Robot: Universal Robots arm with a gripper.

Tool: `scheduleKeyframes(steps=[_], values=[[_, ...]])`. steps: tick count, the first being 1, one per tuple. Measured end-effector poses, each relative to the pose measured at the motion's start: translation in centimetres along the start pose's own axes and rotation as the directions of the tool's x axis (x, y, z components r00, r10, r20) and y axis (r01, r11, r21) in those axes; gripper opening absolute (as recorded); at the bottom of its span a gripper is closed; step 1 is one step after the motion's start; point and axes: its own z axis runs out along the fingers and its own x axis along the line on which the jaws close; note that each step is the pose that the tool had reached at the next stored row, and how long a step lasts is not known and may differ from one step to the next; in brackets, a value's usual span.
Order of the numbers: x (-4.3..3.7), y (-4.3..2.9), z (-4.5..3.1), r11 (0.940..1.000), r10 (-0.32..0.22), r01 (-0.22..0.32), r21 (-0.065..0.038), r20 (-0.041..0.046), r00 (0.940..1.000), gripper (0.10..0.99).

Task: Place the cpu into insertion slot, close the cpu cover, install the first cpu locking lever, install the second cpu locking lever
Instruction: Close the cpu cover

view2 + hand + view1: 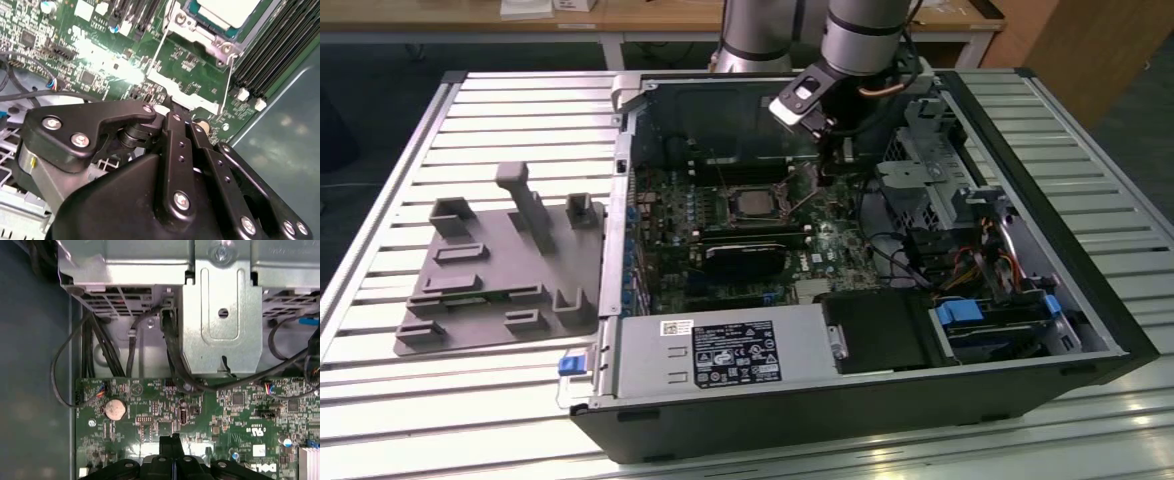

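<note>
Fingers point(168, 446) pressed together, poking down at 2 o'clock of the seated cpu point(754, 203) in the exterior view, guessing the narrow tip's for nudging a locking lever point(159, 51).

In the exterior view the arm point(865, 30) is running off the far edge, and the cpu point(750, 200) is showing too small to tell its cover or levers apart. In the second wrist view the cpu point(225, 12) is being cut by the edge. In the first wrist view the gripper point(173, 440) is being cropped likewise.
</note>
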Motion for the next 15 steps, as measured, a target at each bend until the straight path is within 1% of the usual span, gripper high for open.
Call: scheduleKeyframes(steps=[5, 8, 11, 12, 15], values=[[0.0, 0.03, 0.02, 0.9992, -0.001, 0.001, 0.04, 0.0008, 1.0, 0.102], [0.0, 0.04, 0.05, 0.9976, -0.002, 0.001, 0.069, 0.0015, 1.0, 0.102], [0.0, 0.05, 0.07, 0.9958, -0.002, 0.002, 0.092, 0.0019, 1.0, 0.102], [0.0, 0.05, 0.06, 0.9953, -0.002, 0.002, 0.097, 0.0021, 1.0, 0.102], [0.0, 0.05, 0.06, 0.9952, -0.002, 0.002, 0.097, 0.0021, 1.0, 0.102]])
